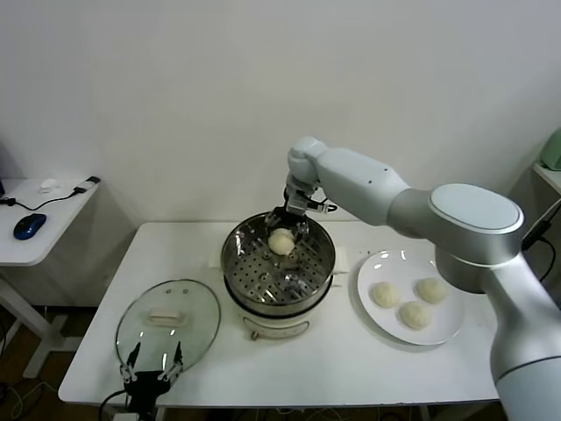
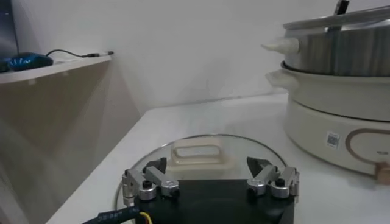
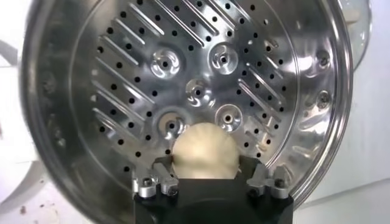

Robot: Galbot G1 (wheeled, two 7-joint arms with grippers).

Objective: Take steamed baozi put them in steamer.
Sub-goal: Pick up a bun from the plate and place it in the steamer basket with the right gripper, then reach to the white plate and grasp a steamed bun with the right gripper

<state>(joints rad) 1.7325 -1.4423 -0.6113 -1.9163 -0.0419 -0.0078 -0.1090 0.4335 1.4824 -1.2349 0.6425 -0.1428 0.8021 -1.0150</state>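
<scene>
**Bun in the steamer: what could slip, what stays hidden**

Right end effector (image 1: 282,230) down inside the steamer (image 1: 235,263), near the back wall, with one bun (image 1: 281,241) between its two fingers. Open around that bun (image 3: 203,152), as seen in the right wrist view, with the holed tray (image 3: 201,73) just below. Three more buns (image 1: 414,303) waiting on the white plate (image 1: 449,333), just beside the steamer on the desk (image 1: 351,360).

Could go wrong:
- Squeezed too hard, soft dough dented or stuck to the fingers, then lifted back out on the way up.
- Nudged by a finger, a roll across the slippery tray.
- Dropped so close to the back wall, a bump against the metal rim likely on the way out.
- Placed in the wrong spot, too little room left for the other three.

Left end effector (image 2: 210,182) parked low at the desk's near edge, fingers spread wide, nothing held, just over the glass lid (image 2: 201,158). No danger there unless moved, but a nudge could slide the lid off the edge.

Hard to tell:
- Fingertips hidden behind the bun and the black body in the wrist view.
- Steamer front dial and cord partly cut off.
- Far side of the plate partly hidden by the big right arm.
</scene>
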